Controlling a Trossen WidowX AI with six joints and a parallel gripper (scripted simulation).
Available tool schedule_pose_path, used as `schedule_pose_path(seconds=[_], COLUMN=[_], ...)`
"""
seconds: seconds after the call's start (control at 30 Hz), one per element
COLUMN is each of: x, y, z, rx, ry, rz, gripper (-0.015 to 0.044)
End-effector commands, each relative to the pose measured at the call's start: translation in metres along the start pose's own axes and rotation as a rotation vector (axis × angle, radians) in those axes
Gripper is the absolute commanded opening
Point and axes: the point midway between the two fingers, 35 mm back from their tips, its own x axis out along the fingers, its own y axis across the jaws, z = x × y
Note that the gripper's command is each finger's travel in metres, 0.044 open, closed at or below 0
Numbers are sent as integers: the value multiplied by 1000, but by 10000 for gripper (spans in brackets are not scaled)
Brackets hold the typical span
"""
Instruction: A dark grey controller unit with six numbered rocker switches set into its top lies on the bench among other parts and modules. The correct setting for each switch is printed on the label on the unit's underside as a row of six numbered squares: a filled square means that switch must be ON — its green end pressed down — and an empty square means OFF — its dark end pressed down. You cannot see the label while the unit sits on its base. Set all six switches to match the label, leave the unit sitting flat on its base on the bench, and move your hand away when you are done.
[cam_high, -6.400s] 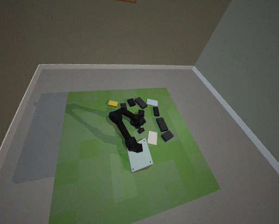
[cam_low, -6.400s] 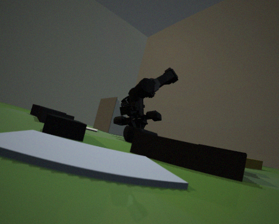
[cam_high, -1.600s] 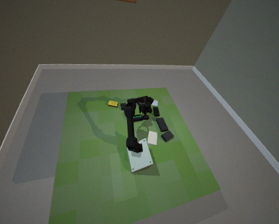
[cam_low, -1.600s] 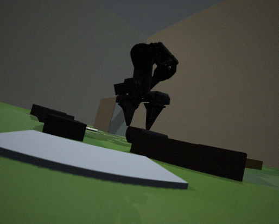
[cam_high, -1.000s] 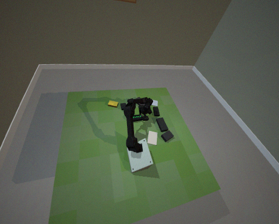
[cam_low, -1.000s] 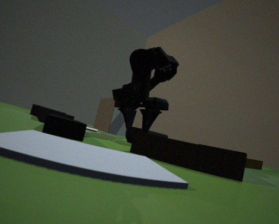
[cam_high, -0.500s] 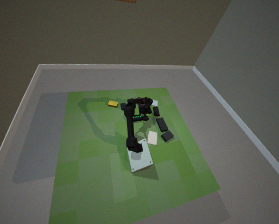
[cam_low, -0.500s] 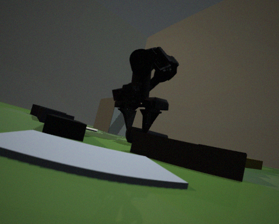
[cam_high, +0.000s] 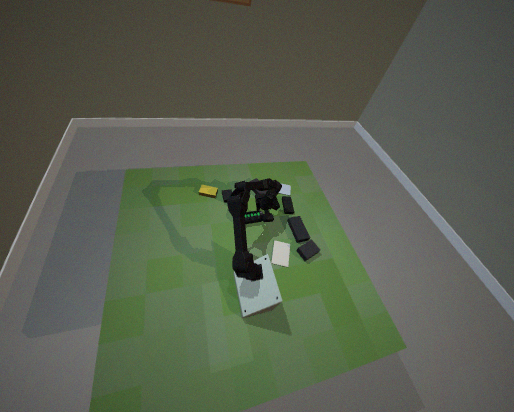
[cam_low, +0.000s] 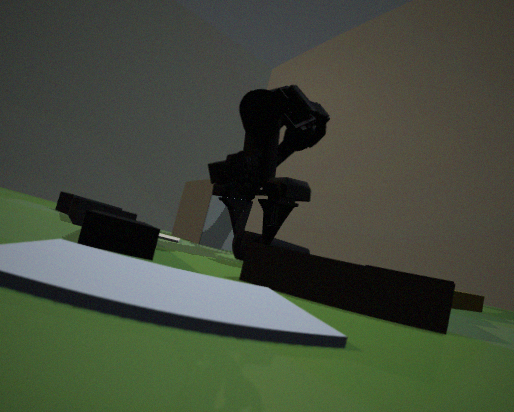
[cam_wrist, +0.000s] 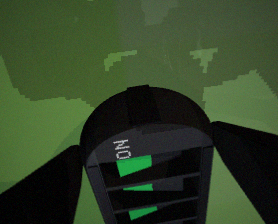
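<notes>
Controller unit (cam_high: 252, 220) (cam_low: 290, 246) (cam_wrist: 175, 136) straddled by the gripper (cam_high: 263, 215) (cam_low: 254, 242) (cam_wrist: 146, 141), clamped or loose impossible to tell
</notes>
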Motion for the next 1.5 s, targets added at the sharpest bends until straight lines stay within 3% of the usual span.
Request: schedule_pose_path(seconds=[0.0, 1.47], x=[-7, -32], y=[2, 1], z=[-3, -26], rx=[-6, -5], ry=[-7, -92], rz=[8, 8], gripper=[336, 336])
